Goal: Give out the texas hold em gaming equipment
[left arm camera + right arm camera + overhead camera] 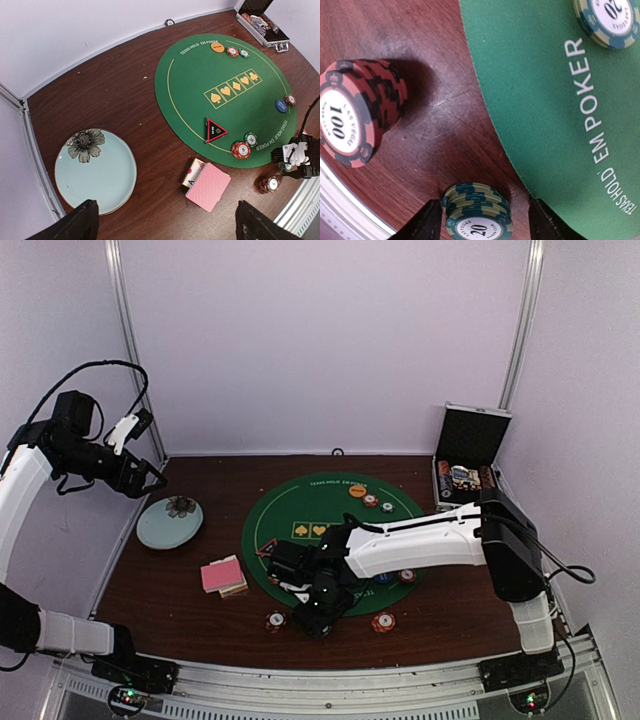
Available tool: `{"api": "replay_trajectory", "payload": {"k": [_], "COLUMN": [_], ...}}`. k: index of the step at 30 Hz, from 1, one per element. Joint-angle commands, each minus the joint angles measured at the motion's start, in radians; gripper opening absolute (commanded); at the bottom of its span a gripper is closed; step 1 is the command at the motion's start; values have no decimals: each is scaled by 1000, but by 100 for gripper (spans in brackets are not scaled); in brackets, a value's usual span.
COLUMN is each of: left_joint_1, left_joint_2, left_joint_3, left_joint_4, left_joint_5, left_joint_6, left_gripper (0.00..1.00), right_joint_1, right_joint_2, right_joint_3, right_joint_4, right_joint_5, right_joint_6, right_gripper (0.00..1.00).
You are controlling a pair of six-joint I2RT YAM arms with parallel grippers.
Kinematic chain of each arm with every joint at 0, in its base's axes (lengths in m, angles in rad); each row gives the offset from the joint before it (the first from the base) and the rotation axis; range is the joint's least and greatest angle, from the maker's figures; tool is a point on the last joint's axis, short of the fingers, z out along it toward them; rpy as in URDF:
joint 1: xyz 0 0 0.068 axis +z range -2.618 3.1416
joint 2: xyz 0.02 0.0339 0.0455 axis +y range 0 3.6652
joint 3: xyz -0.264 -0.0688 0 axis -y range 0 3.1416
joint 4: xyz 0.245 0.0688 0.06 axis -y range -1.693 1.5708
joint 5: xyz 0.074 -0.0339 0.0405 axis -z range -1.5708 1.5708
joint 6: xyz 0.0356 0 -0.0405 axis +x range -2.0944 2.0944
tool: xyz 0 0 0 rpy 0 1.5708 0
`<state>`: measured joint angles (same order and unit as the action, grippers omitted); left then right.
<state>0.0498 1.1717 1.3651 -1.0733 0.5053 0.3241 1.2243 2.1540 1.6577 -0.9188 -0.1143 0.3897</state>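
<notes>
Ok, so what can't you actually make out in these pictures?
Right wrist view: green chip stack between the fingers of the right gripper, cut off by the bottom edge.
Top view: those fingertips, hidden under the arm's own wrist.
Left wrist view: face-up card, mostly covered by the pink-backed deck.
Top view: case contents, too small to identify.

Soft, even light from above; walls bright. R wrist view: red chips cast soft shadow on worktop, w/ faint sheen. L wrist view: fisheye bend at edges.
</notes>
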Motion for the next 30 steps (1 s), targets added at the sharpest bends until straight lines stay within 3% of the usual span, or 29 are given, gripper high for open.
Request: {"api": "replay_trajectory", "payload": {"k": [1, 30], "left_joint_1": [6, 6], "left_joint_2": [-10, -20], "left_joint_3": [12, 8], "left_joint_4": [-3, -2], "left_joint_5": [8, 4], "left_joint_6": [9, 11], "left_gripper": [98, 98], "right_joint_1": [-2, -2], "right_joint_2": [10, -45], "right_joint_3": [4, 92], "right_joint_4": [9, -82], "right_joint_5": [0, 21], "right_joint_6": [0, -5], "right_gripper": [59, 31]}}
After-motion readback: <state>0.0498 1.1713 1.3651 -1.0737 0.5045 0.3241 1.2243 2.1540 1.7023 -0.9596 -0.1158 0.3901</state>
